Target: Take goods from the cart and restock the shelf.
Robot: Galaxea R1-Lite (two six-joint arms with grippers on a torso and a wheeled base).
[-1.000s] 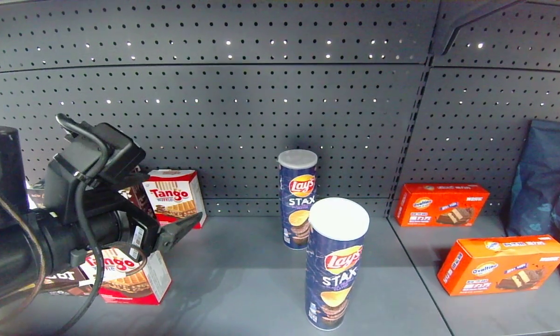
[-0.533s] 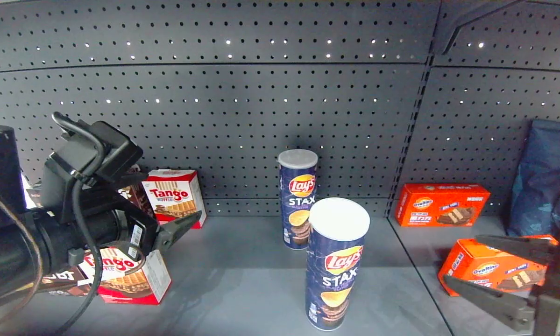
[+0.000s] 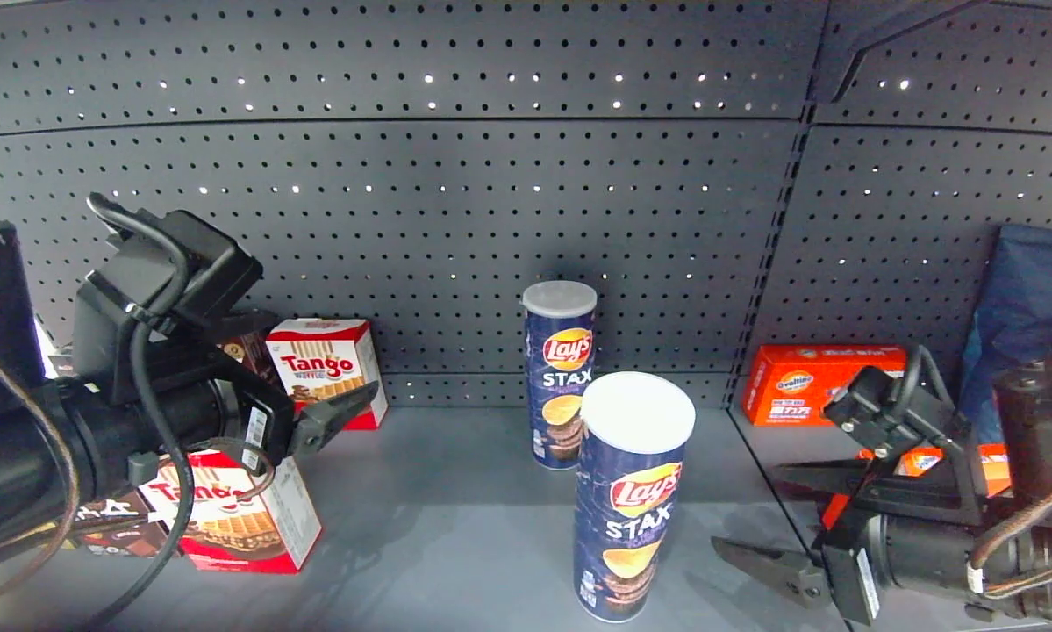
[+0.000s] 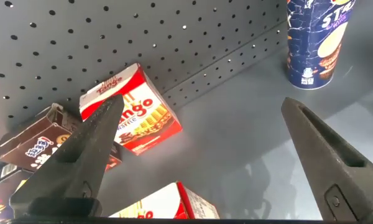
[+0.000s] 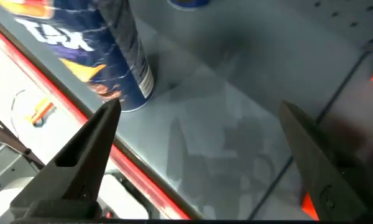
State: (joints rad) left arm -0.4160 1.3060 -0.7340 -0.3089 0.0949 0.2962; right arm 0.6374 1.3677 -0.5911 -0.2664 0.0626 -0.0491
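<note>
On the grey shelf (image 3: 455, 527), against a perforated back panel (image 3: 403, 219): goods standing, none held.

Head view.
- Rear chip can (image 3: 561, 377): upright, near the back panel, mid-shelf.
- Front chip can (image 3: 633, 500): upright, just ahead of the rear one and slightly to its right, white lid on.
- Rear wafer box (image 3: 328, 369): red and white, upright at the back, left side.
- Front wafer box (image 3: 245, 518): same kind, near the front edge, partly behind the left arm.
- Brown box (image 3: 109, 527): beside the front wafer box, mostly hidden.
- Rear orange box (image 3: 806, 382): flat, on the right bay, by the back panel.
- Front orange box (image 3: 991, 461): largely covered by the right arm.
- Blue bag (image 3: 1030, 298): far right, upright.
- Left end effector (image 3: 341, 417): above the shelf, between the two wafer boxes, one finger showing.
- Right end effector (image 3: 754, 509): low over the shelf, right of the front chip can, fingers spread, empty.

Left wrist view.
- Left end effector (image 4: 198, 109): fingers wide apart, nothing between them; the rear wafer box (image 4: 133, 112) lies beyond, the rear chip can (image 4: 314, 43) off to one side.

Right wrist view.
- Right end effector (image 5: 199, 109): fingers wide apart over bare shelf; the front chip can (image 5: 105, 56) stands beside one finger, not touching.
</note>
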